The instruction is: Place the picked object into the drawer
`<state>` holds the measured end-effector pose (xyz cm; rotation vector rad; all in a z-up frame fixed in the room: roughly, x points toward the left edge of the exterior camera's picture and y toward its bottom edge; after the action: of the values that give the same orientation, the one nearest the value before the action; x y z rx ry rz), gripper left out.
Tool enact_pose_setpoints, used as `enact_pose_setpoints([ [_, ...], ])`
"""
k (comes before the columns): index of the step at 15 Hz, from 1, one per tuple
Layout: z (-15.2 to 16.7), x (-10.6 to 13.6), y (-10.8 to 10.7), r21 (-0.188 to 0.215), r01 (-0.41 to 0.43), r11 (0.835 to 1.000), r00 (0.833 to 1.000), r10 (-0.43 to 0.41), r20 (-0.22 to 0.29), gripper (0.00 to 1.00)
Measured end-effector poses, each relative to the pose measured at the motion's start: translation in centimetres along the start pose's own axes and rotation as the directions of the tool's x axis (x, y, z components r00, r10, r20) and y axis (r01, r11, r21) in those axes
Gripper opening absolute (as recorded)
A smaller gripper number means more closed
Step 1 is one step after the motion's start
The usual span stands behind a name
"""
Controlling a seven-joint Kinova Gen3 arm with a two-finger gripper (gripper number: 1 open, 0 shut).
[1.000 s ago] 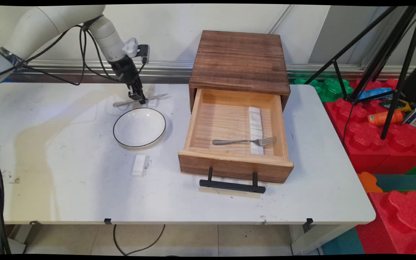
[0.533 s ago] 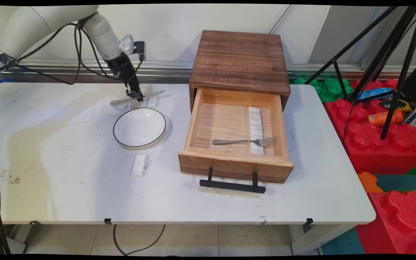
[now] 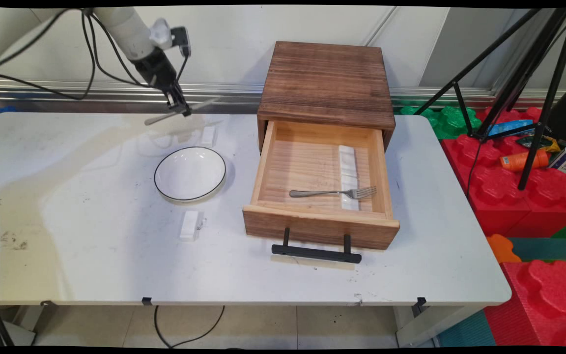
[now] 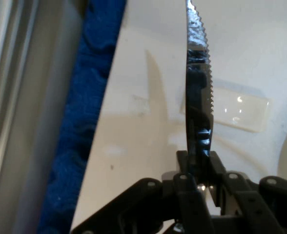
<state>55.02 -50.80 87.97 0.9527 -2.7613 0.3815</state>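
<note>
Pincer (image 3: 181, 109) in the upper left of the frame, clamped on a knife (image 3: 180, 111) near its middle, both raised clear of the desk (image 3: 91, 236). In the hand view the serrated blade (image 4: 198, 73) runs straight up from between the closed fingers (image 4: 216, 168), edge facing right (grip looks thin, on the narrow sides of the knife).

Below the knife, on the desk: a small white rest (image 3: 208, 136), and just under that in the frame a white bowl (image 3: 190, 173) with a dark rim. Another white rest (image 3: 189, 225) sits lower, near frame centre-left. Right of the bowl, a wooden box (image 3: 327, 81) with its drawer (image 3: 320, 226) pulled open; inside lie a fork (image 3: 333, 192) and a white segmented strip (image 3: 348, 172), the fork's neck resting on the strip.

Risks, as a judgement:
- Smooth metal held by two narrow fingers could twist or slip, since the knife sticks out both sides of the grip.
- A drop would land on or near the bowl or the upper rest, and could chip the bowl.
- A long end could clip the box wall or drawer rim if swung that way.

Writing: none readable in either view; bottles at far right (image 3: 519, 160) too small to read.
</note>
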Motion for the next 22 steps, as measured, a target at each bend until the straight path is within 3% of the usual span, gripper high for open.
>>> enact_pose_setpoints([
  [4,-4.9,2.0,1.7,0.058,0.015,0.998,0.999,-0.012,-0.050,0.00],
  [10,-9.5,5.8,5.1,0.081,-0.020,0.996,0.992,0.030,-0.124,0.00],
  [15,-12.7,10.6,9.0,0.081,-0.081,0.993,0.976,0.095,-0.195,0.00],
  [22,-14.2,16.2,13.7,0.045,-0.157,0.987,0.949,0.164,-0.269,0.00],
])
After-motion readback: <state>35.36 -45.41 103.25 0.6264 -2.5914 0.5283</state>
